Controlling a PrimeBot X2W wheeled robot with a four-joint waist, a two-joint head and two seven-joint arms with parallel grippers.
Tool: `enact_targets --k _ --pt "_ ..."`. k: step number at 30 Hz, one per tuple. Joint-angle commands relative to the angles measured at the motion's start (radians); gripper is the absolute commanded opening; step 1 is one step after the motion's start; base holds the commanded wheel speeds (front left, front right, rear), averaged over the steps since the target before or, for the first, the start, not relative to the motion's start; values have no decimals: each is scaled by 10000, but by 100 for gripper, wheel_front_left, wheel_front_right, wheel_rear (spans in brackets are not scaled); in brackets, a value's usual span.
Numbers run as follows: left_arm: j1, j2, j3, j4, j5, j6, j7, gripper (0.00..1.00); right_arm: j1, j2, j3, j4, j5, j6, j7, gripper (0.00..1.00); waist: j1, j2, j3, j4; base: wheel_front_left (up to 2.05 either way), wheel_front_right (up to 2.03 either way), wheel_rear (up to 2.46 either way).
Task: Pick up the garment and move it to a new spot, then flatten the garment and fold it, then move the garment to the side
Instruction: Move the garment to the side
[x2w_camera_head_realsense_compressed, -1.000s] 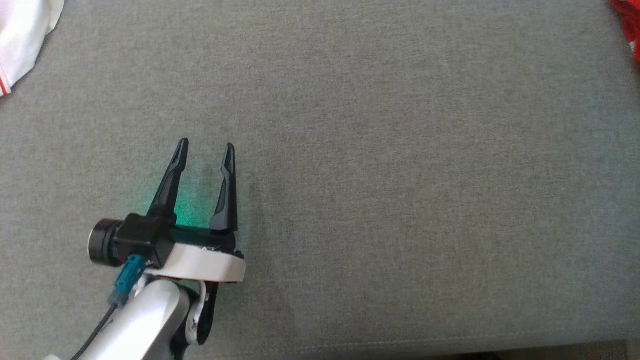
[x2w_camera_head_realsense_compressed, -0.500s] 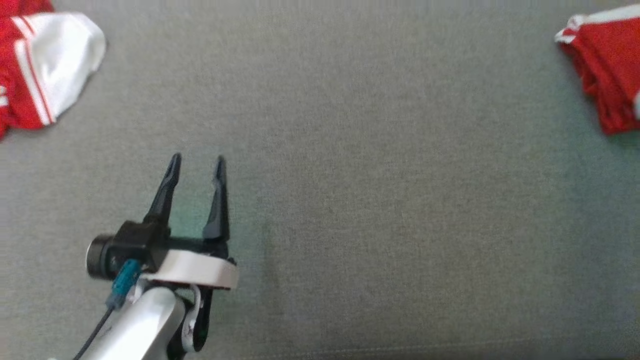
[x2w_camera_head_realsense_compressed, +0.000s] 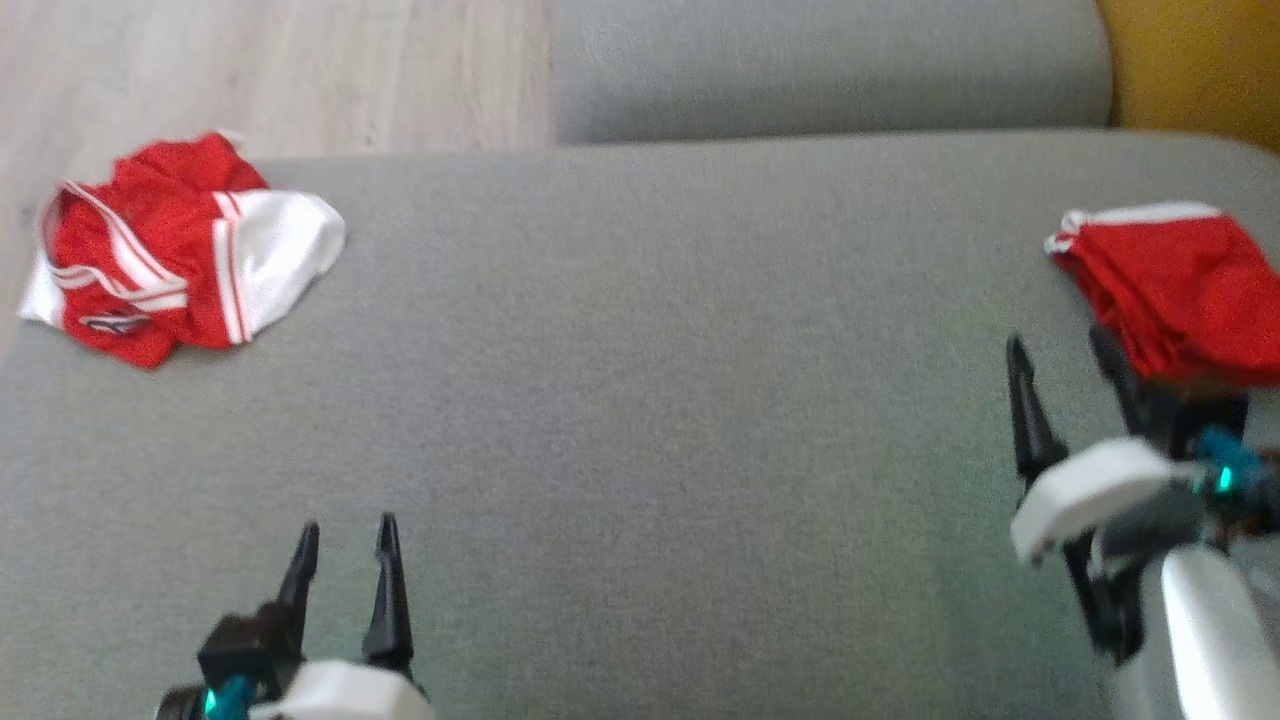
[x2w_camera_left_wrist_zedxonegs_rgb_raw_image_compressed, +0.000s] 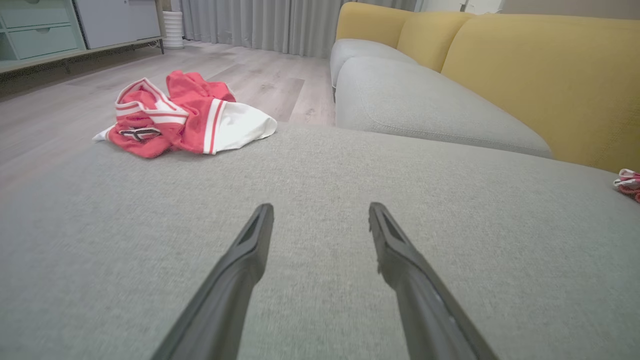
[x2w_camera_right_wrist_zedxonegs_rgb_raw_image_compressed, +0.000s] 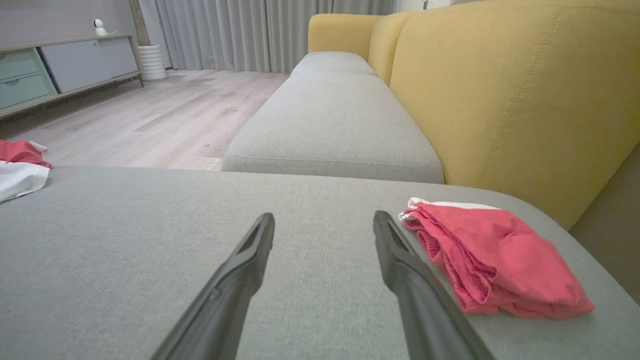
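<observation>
Currently the crumpled garment lies at the far left edge of the grey seat cushion, beside the wooden floor; it is well apart from the left gripper, ahead of it and off to its left; that gripper's fingers stand spread with nothing between them, low over bare cushion. The folded garment rests at the cushion's right end, below the yellow backrest; the right gripper is just beside it, jaws likewise apart and empty; in the right wrist view its right-hand finger comes close to the fold's near edge, though I cannot tell whether they touch.

The crumpled garment is a bunched red heap with a white panel, white stripes and a small dark-edged badge; the folded garment is a compact red stack, layered edges facing the gripper, a white band along its far side.

Half a second ago the head view cut both garments off at its upper corners and showed the left gripper alone, higher up; the whole picture has shifted, so the camera moved, not the garments; floor and backrest have come into view, and so has the right gripper; the left jaws are as wide as before.
</observation>
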Motion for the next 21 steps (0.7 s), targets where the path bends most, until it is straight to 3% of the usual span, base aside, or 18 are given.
enact_targets --k 1,12,21 --pt "-192 188 400 -210 -41 -22 -136 100 15 63 241 -458 67 73 -313 100 5 -1 -519 363 0 0 0" --pt "438 299 249 4 -138 -156 -87 100 2184 142 489 -846 1167 73 -1464 100 5 -1 -969 762 0 0 0" --pt "297 313 181 -12 -168 -203 23 100 2714 143 646 -820 1292 73 -1812 100 5 -1 -1100 658 0 0 0"
